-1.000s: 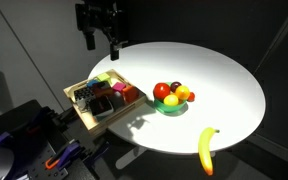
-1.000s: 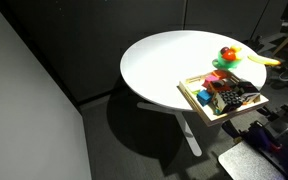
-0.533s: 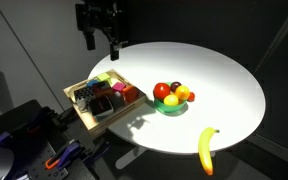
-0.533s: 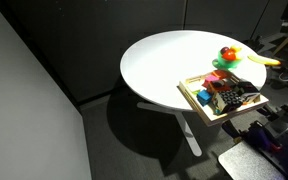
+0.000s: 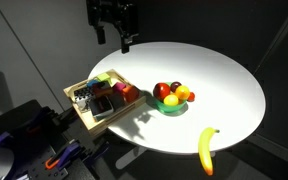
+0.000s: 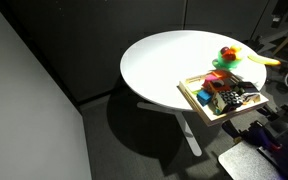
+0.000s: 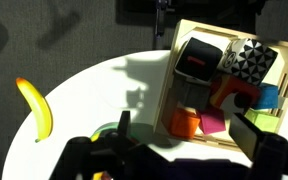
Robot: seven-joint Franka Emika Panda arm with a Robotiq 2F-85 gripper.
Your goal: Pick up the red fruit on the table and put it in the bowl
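Note:
The round white table [image 5: 219, 75] shows in both exterior views [image 6: 164, 55]. The small green bowl [image 5: 171, 109] stands near its middle and holds several fruits. A red fruit [image 5: 162, 90] lies on top of them and also shows in the other exterior view [image 6: 227, 52]. I see a small red fruit on the bare table top. My gripper [image 5: 113, 40] hangs open and empty high above the table's far edge, beyond the wooden tray. In the wrist view the open jaws [image 7: 184, 125] frame the tray's near corner. A green rim of the bowl [image 7: 106, 131] shows by one finger.
A square wooden tray [image 5: 87, 117] of coloured blocks overhangs the table's edge; it also shows in the wrist view [image 7: 180, 40]. A banana [image 5: 207, 150] lies near the table's front edge and shows in the wrist view [image 7: 34, 108]. Dark floor and equipment surround the table.
My gripper has moved a little sideways, from above the tray's far side towards the table's middle. The fruits, bowl and tray have not moved.

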